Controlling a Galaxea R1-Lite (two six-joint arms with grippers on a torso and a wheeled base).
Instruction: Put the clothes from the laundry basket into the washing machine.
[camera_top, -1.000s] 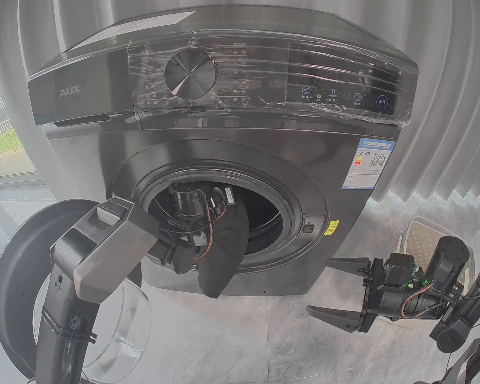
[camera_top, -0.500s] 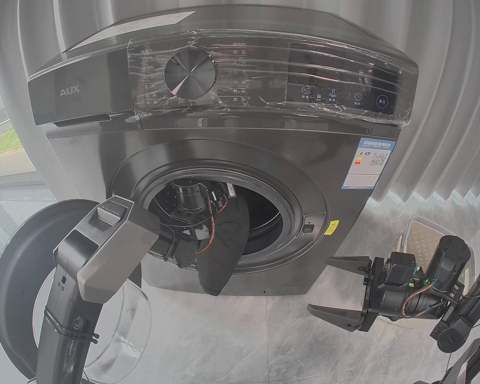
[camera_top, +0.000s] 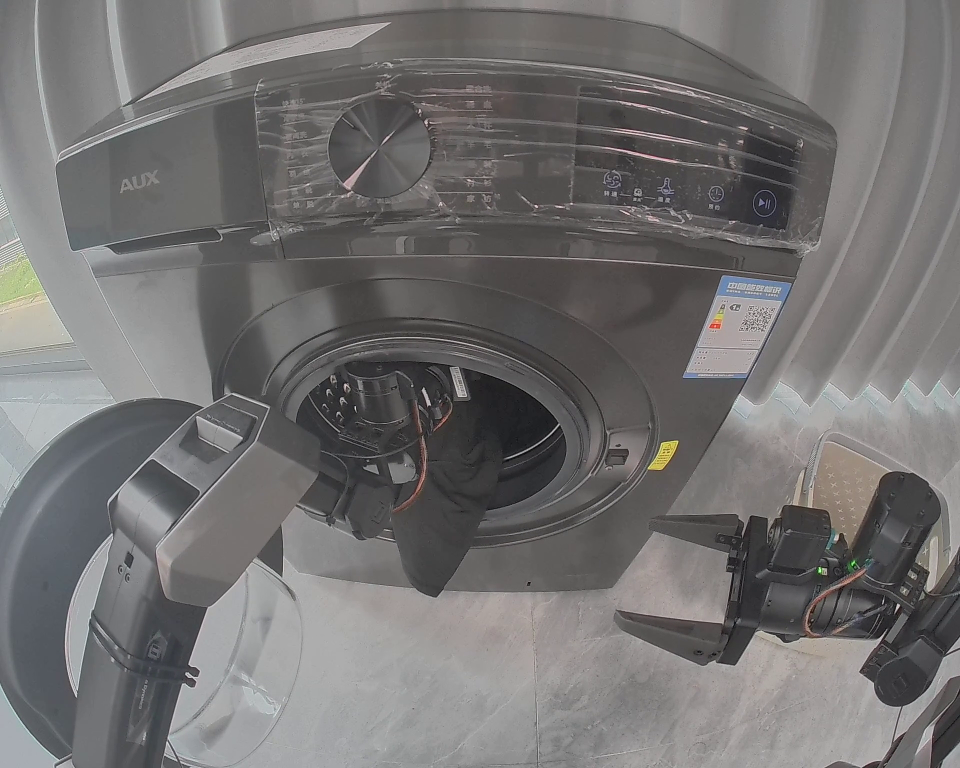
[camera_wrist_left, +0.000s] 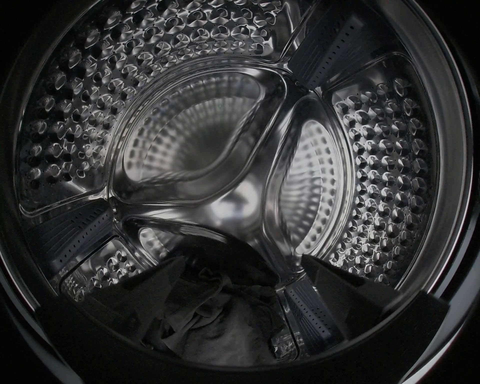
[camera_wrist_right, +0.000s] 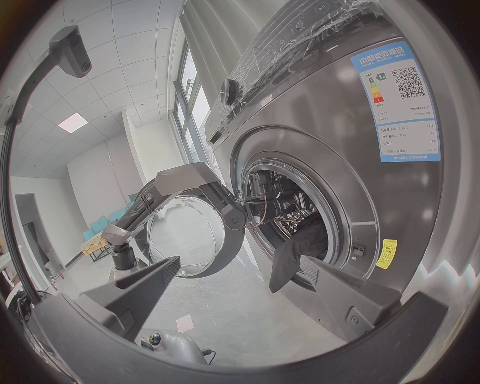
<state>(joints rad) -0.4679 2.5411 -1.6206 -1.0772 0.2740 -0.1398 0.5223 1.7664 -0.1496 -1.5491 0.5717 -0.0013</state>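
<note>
Grey tiles (camera_top: 560, 690) front the washing machine (camera_top: 480, 300); a dark garment (camera_top: 445, 510) droops over its rim. Left tool (camera_wrist_left: 242, 257), inside, and right tool (camera_top: 640, 572), beside it, gape. Soft, light cloth probably suits a pinched fold.

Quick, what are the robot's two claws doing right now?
Left gripper: open, inside the drum.
Right gripper: open, holding nothing.

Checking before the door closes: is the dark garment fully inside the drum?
No, only partly in. The dark garment drapes out over the washing machine door opening, its end hanging down the front.
</note>
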